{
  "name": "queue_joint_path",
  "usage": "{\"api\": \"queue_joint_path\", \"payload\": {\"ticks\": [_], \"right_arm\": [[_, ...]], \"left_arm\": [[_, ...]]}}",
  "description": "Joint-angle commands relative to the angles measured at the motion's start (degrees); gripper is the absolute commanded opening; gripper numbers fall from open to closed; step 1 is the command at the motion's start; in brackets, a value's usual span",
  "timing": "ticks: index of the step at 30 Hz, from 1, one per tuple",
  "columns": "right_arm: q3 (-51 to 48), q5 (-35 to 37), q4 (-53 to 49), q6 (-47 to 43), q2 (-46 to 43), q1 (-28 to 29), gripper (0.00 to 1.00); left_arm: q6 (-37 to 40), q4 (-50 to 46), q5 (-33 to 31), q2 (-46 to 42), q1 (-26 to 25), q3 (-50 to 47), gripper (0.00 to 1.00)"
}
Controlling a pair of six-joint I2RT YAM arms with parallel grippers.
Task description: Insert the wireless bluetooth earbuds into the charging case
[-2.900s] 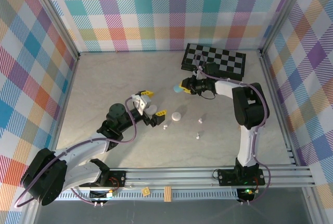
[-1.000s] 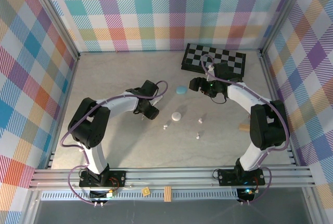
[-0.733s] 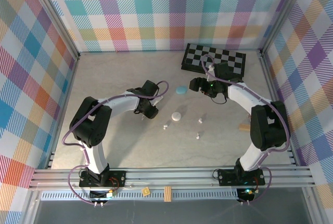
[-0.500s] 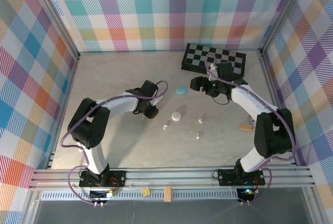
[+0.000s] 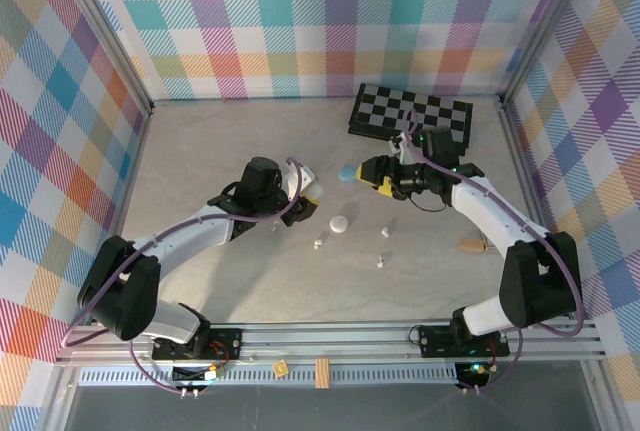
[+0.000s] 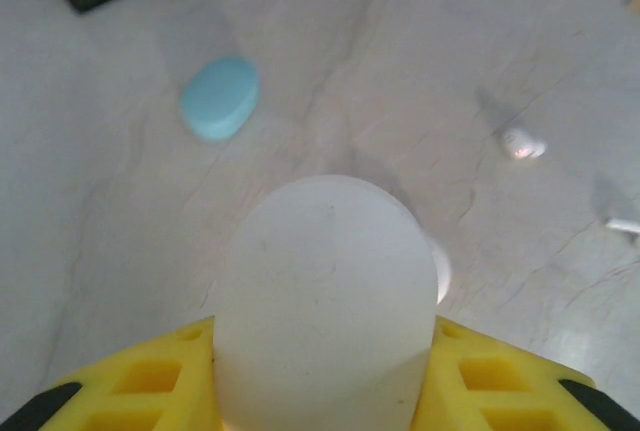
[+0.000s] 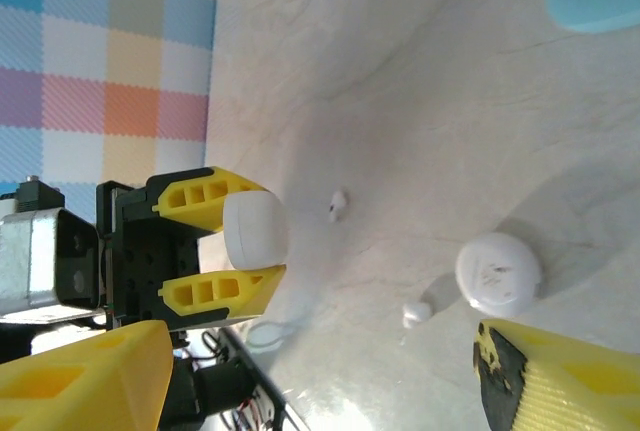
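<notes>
The white charging case (image 6: 325, 301) and the blue case (image 6: 219, 98) look smooth matt plastic, while the stone-veined bench (image 6: 420, 41) is smooth, faintly glossy.

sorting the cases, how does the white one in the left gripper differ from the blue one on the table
Colour: the white case is white, the blue case light blue. Support: the white case is clamped in the left gripper, the blue case lies flat and free on the table. Both are smooth, rounded pebble shapes.
</notes>
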Motion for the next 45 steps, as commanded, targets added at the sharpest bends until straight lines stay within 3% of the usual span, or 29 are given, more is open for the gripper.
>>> {"api": "queue_joint_path", "payload": {"ticks": [1,11,16,19,23,27,29,32,34,45], "right_arm": [[-0.1,-3.7,0.8,2.2,-1.2,2.7,0.79],[3.4,-2.4,1.9,3.8,1.7,10.5,0.78],[5.0,-2.2,2.5,4.1,4.1,12.7,0.72],[5.6,-1.9,2.7,4.4,5.0,13.0,0.66],[5.7,-2.2,2.9,5.2,5.3,13.1,0.44],[5.6,-2.0,2.8,4.9,4.6,13.1,0.31],[5.5,-1.9,2.7,4.5,4.3,13.1,0.31],[5.7,-1.3,2.7,4.7,4.5,13.1,0.43],[5.7,-1.7,3.5,5.3,4.6,13.1,0.43],[5.4,-2.4,4.3,6.1,3.9,13.1,0.26]], "left_arm": [[2.4,7.5,4.5,-3.2,-0.8,-1.7,0.38],[5.4,7.8,7.5,-6.1,-1.9,-3.0,0.38],[6.3,6.5,7.8,-6.8,-2.2,-2.8,0.39],[6.5,6.3,8.1,-7.4,-2.3,-3.0,0.39],[6.8,6.0,8.4,-7.8,-2.4,-3.2,0.39],[7.2,5.9,9.9,-8.4,-2.4,-3.7,0.39],[7.3,6.3,10.5,-8.9,-2.4,-4.2,0.4],[7.4,6.5,10.8,-9.2,-2.4,-4.5,0.4],[7.5,6.3,11.1,-9.3,-2.4,-4.6,0.4],[7.3,7.4,9.8,-9.5,-2.4,-5.1,0.44]]}}
